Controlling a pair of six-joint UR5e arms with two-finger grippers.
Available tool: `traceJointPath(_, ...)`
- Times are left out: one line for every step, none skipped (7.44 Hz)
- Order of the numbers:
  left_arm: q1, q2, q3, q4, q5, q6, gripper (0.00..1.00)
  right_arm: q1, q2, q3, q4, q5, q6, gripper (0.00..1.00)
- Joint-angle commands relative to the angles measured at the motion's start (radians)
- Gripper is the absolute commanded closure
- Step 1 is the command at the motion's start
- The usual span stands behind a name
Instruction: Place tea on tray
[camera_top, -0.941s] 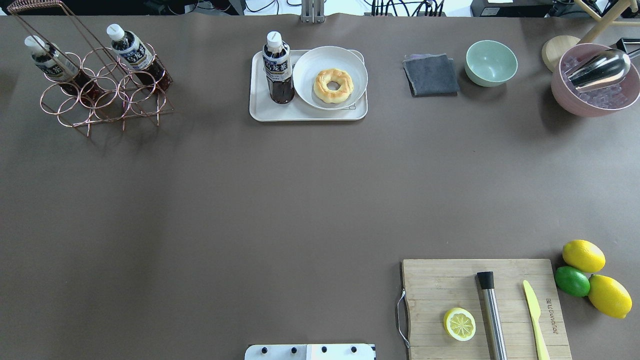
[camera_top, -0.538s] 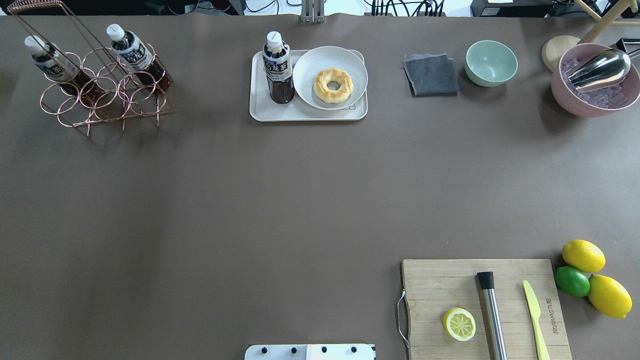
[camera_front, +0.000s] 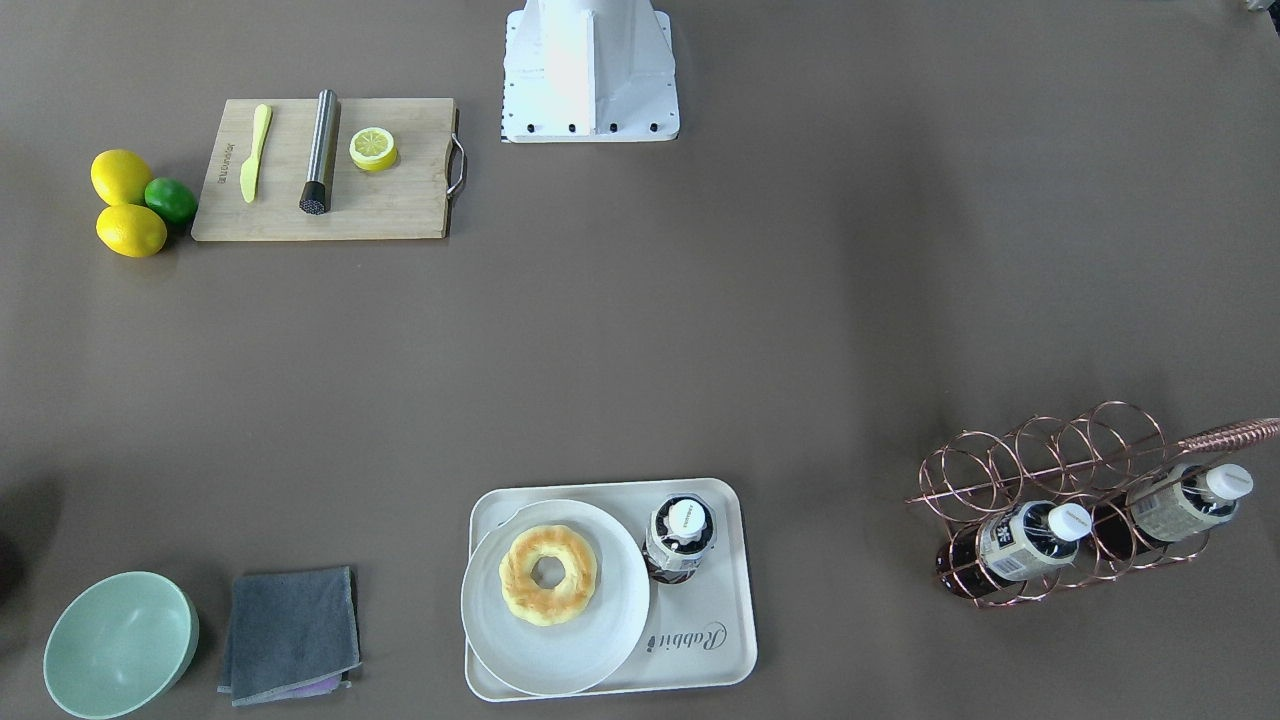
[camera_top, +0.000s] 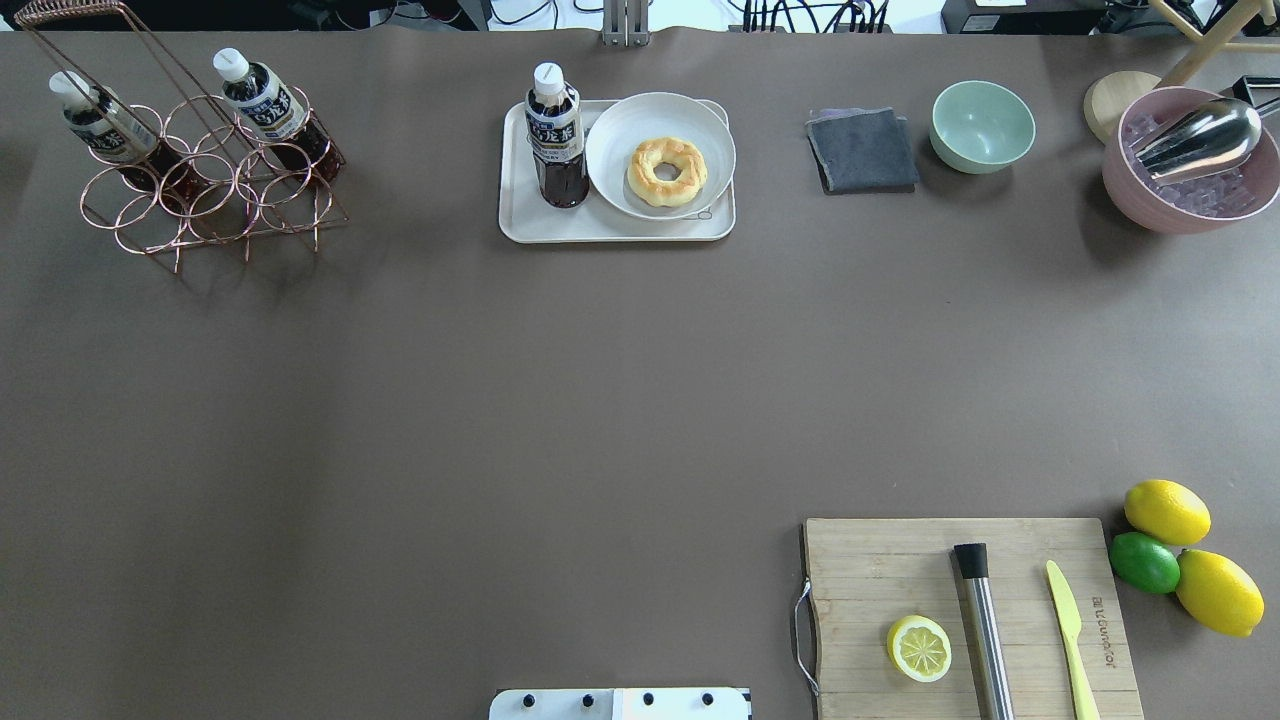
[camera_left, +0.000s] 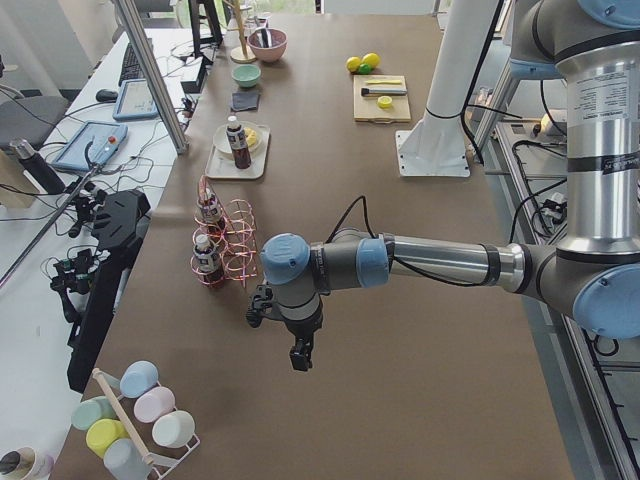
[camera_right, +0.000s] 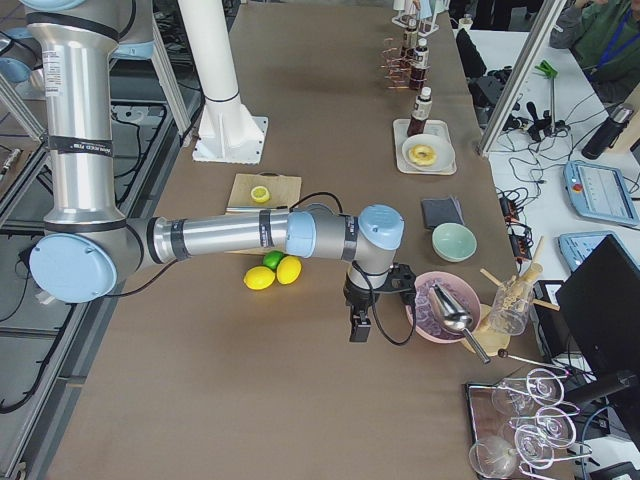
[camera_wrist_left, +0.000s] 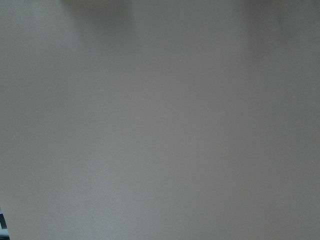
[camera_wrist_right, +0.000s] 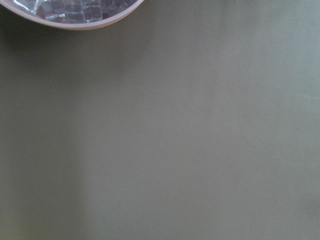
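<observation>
"What colour was the tea (camera_top: 557, 150), upper middle of the frame?"
"Dark brown, with a white cap and a pale label in dark print. The tray (camera_top: 610, 228) was cream-white with grey 'Rabbit' script."
"And the doughnut (camera_top: 666, 171)?"
"Golden-yellow, on a white plate (camera_top: 620, 140). The rack (camera_top: 200, 200) at upper left was copper; the bowl (camera_top: 982, 125) mint green, the cloth (camera_top: 862, 150) dark grey."
"Lower right?"
"Pale wooden board (camera_top: 880, 570), yellow lemons (camera_top: 1167, 511), a green lime (camera_top: 1144, 562), a brown table (camera_top: 500, 400)."

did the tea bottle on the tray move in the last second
No, the tea bottle sits at the same spot on the tray, beside the white plate as before.
</observation>
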Motion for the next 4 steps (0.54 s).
traceJointPath(0.0,0.009,0.008,0.004,0.009,0.001,0.01,0.0,0.002,0.005,0.0,0.001,0.001,0.0)
traceJointPath(0.0,0.01,0.01,0.006,0.009,-0.003,0.01,0.0,0.002,0.006,0.0,0.005,0.001,0.0)
traceJointPath(-0.002,0.01,0.016,0.006,0.008,-0.003,0.01,0.0,0.002,0.006,0.001,0.033,0.001,0.0)
traceJointPath(-0.002,0.01,0.016,0.006,0.009,-0.003,0.01,0.0,0.002,0.008,0.001,0.044,0.0,0.0)
